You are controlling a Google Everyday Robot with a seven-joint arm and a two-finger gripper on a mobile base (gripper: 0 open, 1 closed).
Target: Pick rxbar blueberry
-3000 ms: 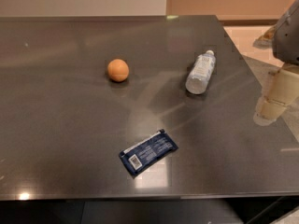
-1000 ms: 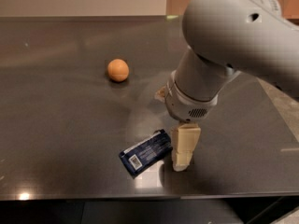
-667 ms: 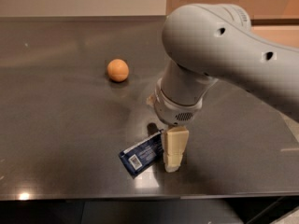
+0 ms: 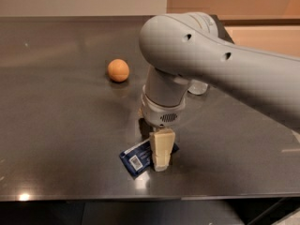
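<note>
The rxbar blueberry lies flat on the dark table near the front edge, a navy wrapper with its white barcode patch facing up. My gripper points straight down and stands on the bar's right end, covering that part of the wrapper. The big grey arm reaches in from the right above it.
An orange ball-like fruit sits at the back left of the bar. A clear plastic water bottle is mostly hidden behind the arm. The table's front edge runs just below the bar.
The arm has swung in from the right and moved left over the bar. The gripper now stands on the bar's right end. The bottle has become hidden behind the arm.
</note>
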